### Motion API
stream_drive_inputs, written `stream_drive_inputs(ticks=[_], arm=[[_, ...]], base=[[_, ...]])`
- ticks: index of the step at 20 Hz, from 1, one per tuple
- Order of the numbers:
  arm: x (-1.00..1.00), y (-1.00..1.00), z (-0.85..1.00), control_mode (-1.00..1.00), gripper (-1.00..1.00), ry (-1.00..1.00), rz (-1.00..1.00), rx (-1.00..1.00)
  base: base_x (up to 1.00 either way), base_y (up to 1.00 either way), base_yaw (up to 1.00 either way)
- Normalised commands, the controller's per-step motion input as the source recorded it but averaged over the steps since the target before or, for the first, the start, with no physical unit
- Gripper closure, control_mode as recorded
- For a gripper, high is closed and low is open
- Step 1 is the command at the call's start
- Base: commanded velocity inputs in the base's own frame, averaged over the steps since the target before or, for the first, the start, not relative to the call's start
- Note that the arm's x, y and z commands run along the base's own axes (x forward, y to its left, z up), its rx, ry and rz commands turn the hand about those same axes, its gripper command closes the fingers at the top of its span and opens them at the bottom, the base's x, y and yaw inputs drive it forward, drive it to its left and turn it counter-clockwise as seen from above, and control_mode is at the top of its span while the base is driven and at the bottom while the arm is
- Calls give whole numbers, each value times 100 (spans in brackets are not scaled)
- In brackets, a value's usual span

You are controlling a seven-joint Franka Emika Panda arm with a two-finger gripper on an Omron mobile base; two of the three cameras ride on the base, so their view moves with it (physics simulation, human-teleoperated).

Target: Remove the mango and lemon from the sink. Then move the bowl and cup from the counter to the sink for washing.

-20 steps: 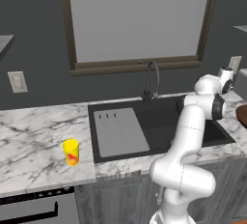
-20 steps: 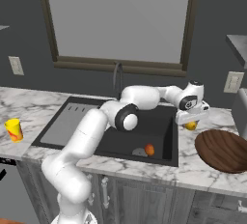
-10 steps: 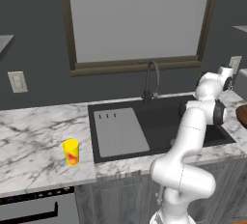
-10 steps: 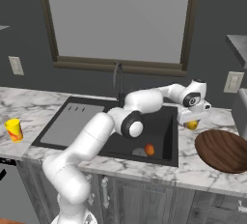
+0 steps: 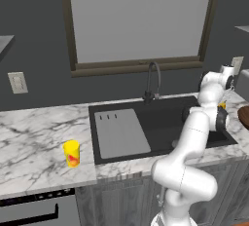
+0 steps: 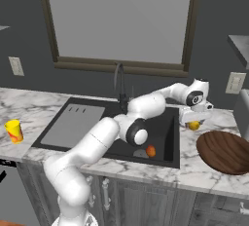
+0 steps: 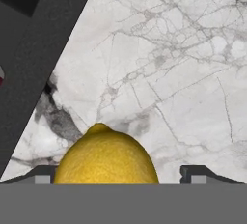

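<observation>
Dark grey walls and a wide window back our kitchen, and in the left base view the white marble counter (image 5: 34, 142) runs across the frame with the black sink (image 5: 165, 122) sunk into its middle, the grey ribbed drainboard (image 5: 120, 133) filling the basin's 9 o'clock half and the dark arched faucet (image 5: 151, 81) standing at its 12 o'clock rim. At 9 o'clock of the sink the yellow cup (image 5: 72, 153) stands upright on the marble, well apart from the basin. Our arm reaches to 3 o'clock of the sink, and a sliver of the lemon (image 5: 222, 105) peeks out just beside the hand there; at the far 3 o'clock edge we see a slice of the bowl (image 5: 243, 117). From the right base view, the gripper (image 6: 195, 121) hangs over the counter at 3 o'clock of the sink, with the lemon directly under it on the marble. We see the wooden bowl at 4 o'clock of the hand, near it. The mango (image 6: 151, 150) lies in the basin by its 5 o'clock corner, just beside our elbow, and the cup sits far off at 9 o'clock. Through the hand view, the lemon rests on the veined marble between our two fingertips (image 7: 41, 174), which stand spread wide on either side, the left one right against the fruit and only the right one clear of it, so our jaws are apart and hold nothing.
</observation>
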Motion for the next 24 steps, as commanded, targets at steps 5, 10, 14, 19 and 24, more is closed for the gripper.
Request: stream_drive_inputs(ticks=[5, 10, 14, 19, 24], arm=[[0, -1, 0, -100, -100, 0, 0, 0], [-7, 5, 11, -100, -100, 0, 0, 0], [-11, 7, 17, -100, -100, -1, 0, 0], [-5, 2, 19, -100, -100, -1, 0, 0], [0, 3, 2, -100, -100, 0, 0, 0]], base=[[0, 0, 0], [0, 0, 0], [0, 0, 0], [0, 0, 0], [0, 0, 0]])
